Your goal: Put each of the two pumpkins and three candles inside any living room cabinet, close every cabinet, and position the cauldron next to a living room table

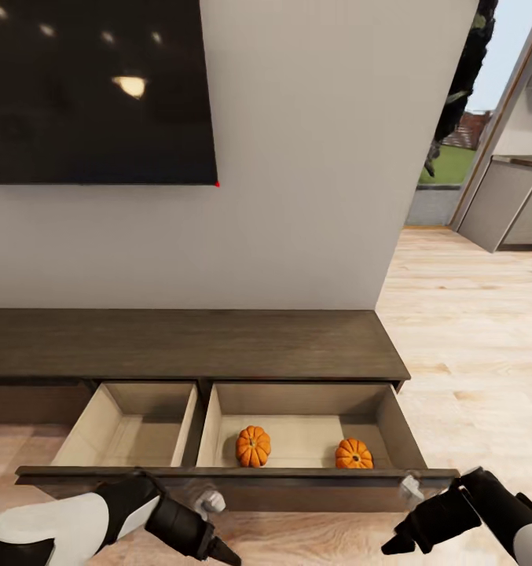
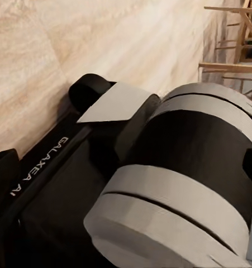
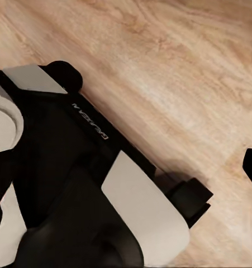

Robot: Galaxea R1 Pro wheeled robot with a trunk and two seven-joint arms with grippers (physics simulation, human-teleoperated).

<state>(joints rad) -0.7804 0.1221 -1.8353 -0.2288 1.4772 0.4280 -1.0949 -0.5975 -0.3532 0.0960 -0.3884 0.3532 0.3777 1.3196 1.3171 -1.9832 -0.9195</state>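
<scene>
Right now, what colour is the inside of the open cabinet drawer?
Pale beige, clearest in the head view: drawer, holding two orange pumpkins.

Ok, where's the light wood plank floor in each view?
Head view: light wood plank floor to the right of the long dark-brown cabinet, and in front of its open drawers.
Left wrist view: floor beyond the black lettered robot base.
Right wrist view: floor beside that base.
Shared landmark: the base's white lettering, in both wrist views.
</scene>
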